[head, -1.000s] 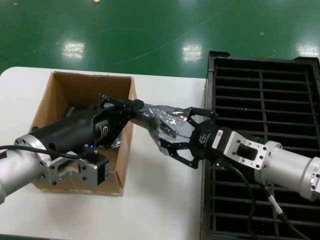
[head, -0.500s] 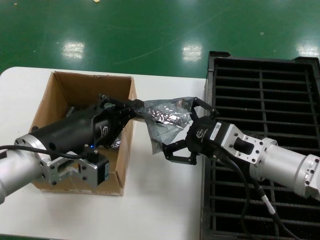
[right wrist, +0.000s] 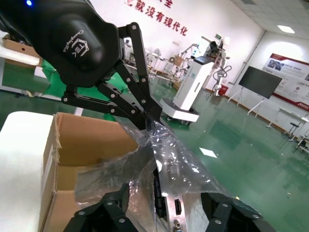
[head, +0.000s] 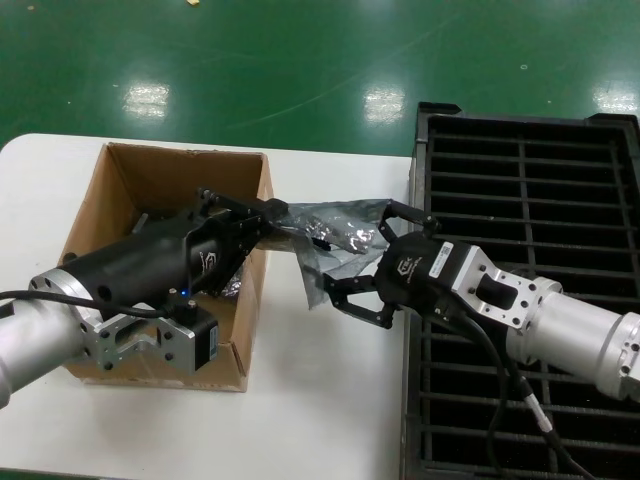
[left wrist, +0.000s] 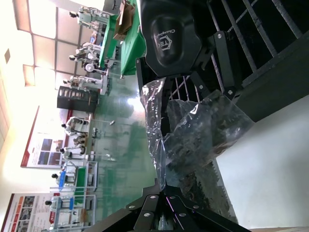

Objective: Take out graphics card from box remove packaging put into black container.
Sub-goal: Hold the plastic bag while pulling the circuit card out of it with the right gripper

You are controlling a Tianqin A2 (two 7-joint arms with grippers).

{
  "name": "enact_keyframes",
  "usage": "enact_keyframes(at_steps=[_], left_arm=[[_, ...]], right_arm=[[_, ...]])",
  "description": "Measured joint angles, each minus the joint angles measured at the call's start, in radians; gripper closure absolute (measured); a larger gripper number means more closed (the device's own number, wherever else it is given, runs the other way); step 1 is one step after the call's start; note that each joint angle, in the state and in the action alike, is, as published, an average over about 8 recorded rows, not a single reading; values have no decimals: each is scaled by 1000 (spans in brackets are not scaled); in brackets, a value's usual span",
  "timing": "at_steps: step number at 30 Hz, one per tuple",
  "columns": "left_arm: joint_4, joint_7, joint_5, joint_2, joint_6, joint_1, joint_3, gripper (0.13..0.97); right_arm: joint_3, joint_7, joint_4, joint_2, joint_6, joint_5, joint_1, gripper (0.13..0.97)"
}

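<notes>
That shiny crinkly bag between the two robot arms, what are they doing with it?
The two arms are unwrapping a graphics card. The left gripper pinches one end of the shiny bag, above the edge of the cardboard box. The right gripper is open around the other end, where the card's metal bracket shows through the plastic. The card is not out yet, and the black container waits beside it.

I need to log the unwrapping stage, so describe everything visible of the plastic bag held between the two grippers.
The packaging is a crinkly, shiny, translucent grey plastic bag, stretched in the air between the box and the black container. The left gripper pinches one end shut by the box's rim; the right gripper has its fingers spread around the other end. Through the film, the graphics card shows its silver bracket with ports. A loose flap hangs toward the table.
</notes>
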Motion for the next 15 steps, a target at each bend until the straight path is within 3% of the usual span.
enact_keyframes(at_steps=[5,13,15], left_arm=[[0,0,0,0,0,0,0,957],[0,0,0,0,0,0,0,957],[0,0,0,0,0,0,0,957]], right_arm=[[4,9,10,13,-13,13,-6,589],[9,2,-1,25,-28,32,-8,752],[9,0,-9,25,-31,35,-4,752]])
